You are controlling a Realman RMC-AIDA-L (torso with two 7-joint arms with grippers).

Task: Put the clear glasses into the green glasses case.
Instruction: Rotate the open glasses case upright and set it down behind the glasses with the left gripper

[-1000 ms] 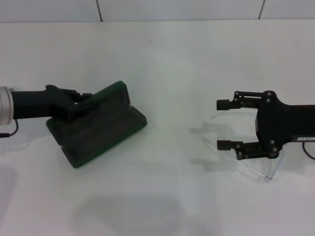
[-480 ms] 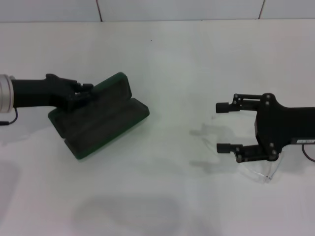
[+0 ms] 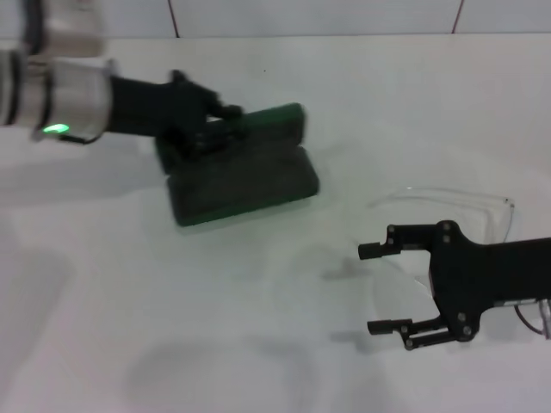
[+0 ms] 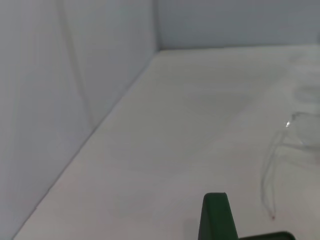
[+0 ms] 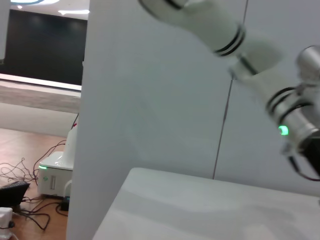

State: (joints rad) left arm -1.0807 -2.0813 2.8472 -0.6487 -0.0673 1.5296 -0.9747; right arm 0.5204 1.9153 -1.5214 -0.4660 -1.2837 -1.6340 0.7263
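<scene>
The green glasses case (image 3: 245, 179) is held open above the white table at the middle left, its lid (image 3: 263, 123) raised toward the back. My left gripper (image 3: 205, 131) is shut on the lid's left end. A green corner of the case (image 4: 216, 219) shows in the left wrist view. The clear glasses (image 3: 448, 196) lie faint on the table at the right, also seen as the glasses' thin outline (image 4: 270, 160). My right gripper (image 3: 370, 289) hangs open just in front of them, with nothing between its fingers.
The white table (image 3: 284, 344) ends at a white tiled wall at the back. In the right wrist view the left arm (image 5: 280, 107) with its green light crosses in front of a white partition, and the table's edge (image 5: 120, 195) drops to a floor with cables.
The left gripper has carried the open case to the right and toward the back, turning it. The right gripper has dropped toward the front, still open, and the glasses now show behind it.
</scene>
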